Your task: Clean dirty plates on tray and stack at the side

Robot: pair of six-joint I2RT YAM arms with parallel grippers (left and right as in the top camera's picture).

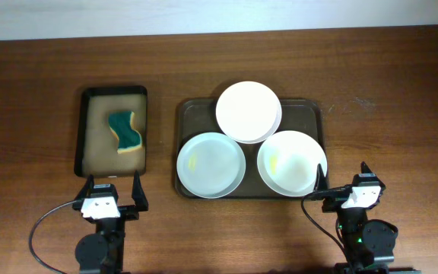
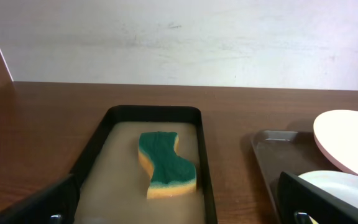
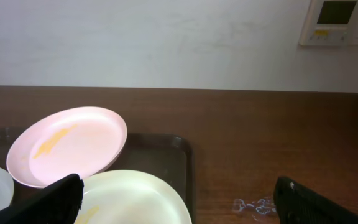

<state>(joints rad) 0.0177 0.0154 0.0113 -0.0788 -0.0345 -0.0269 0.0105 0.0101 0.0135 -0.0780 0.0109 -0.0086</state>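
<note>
- The tray (image 1: 191, 114) lies mid-bench (image 1: 401, 91) and carries all three plates.
- The left plate (image 1: 211, 164) and the right plate (image 1: 291, 162) sit side by side along the tray's near edge, each with a faint yellow smear inside.
- The far plate (image 1: 248, 111) overlaps both. In the right wrist view it seems to lean tilted on them, with a yellow streak inside.
- The left end effector (image 1: 113, 185) is spread wide and holds nothing. It stands at the near end of the small black tray (image 1: 84, 122) that holds the green sponge (image 1: 126, 131), and the left plate lies off to its right.
- The right end effector (image 1: 341, 176) is likewise wide and empty. It sits just beside the right plate's near-right rim, with one finger close to that rim.
</note>
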